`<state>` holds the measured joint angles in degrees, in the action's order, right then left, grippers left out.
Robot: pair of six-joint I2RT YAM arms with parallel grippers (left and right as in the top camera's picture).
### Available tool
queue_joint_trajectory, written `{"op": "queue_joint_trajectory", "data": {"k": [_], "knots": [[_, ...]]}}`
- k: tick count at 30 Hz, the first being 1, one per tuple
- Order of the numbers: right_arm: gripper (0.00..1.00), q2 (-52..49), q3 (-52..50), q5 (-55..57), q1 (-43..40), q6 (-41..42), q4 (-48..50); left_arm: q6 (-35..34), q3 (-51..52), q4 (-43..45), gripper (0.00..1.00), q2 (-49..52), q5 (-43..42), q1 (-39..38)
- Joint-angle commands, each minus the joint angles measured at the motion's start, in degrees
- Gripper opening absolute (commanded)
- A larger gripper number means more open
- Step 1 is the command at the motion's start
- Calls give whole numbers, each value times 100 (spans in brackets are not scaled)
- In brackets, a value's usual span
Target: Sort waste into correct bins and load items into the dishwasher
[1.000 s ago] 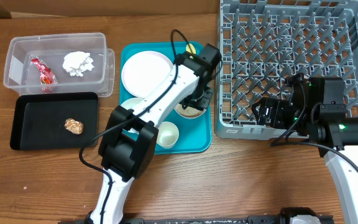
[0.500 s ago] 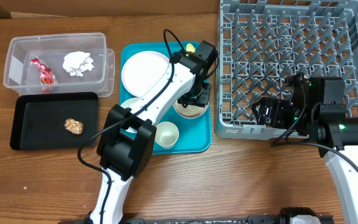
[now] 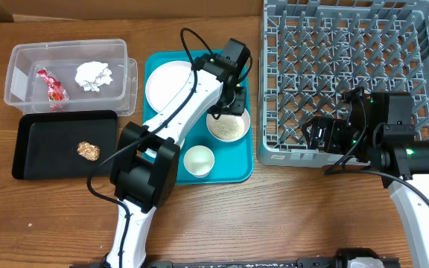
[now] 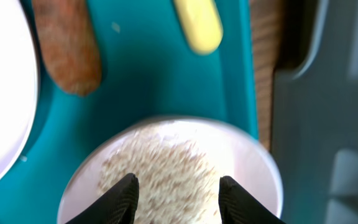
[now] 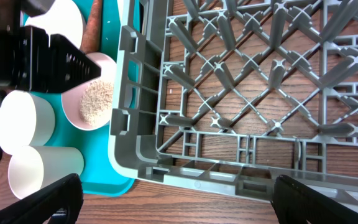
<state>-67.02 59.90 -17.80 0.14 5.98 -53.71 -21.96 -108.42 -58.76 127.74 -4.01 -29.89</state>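
The white bowl (image 3: 228,128) of loose rice (image 4: 157,174) sits on the right side of the teal tray (image 3: 238,170), near the grey rack (image 3: 348,45). My left arm reaches across the tray with the wrist bent down. My left gripper (image 4: 179,200) hangs right over the bowl, fingers partly apart with nothing between them. I cannot tell whether the tips touch the rice. The carrot piece (image 4: 67,43) and yellow spoon (image 4: 197,25) lie just beyond the bowl. My right gripper (image 5: 176,183) is at the rack's near edge, spread wide and empty.

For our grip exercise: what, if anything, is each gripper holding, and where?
Nothing. Left gripper hangs open over the rice bowl; right gripper open by the rack.
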Motion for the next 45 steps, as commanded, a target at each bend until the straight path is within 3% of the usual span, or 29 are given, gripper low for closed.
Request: {"op": "queue_joint_trajectory", "data": {"k": [1, 7, 17, 32, 37, 43, 45], "knots": [[100, 2, 155, -31, 13, -22, 22, 382, -136, -323, 44, 7, 249, 13], [100, 2, 155, -31, 13, -24, 50, 208, -127, -894, 45, 9, 721, 173], [100, 2, 155, -31, 13, -22, 46, 546, 66, -485, 49, 42, 761, 223], [100, 2, 155, -31, 13, -24, -44, 546, 66, -966, 48, 42, 1193, 494], [100, 2, 155, -31, 13, -24, -46, 614, -142, -964, 46, 26, 944, 501], [100, 2, 155, -31, 13, -24, -42, 1043, -662, -815, 58, -4, 114, 293], [100, 2, 155, -31, 13, -24, -42, 1034, -654, -715, 57, 7, 98, 149]]}}
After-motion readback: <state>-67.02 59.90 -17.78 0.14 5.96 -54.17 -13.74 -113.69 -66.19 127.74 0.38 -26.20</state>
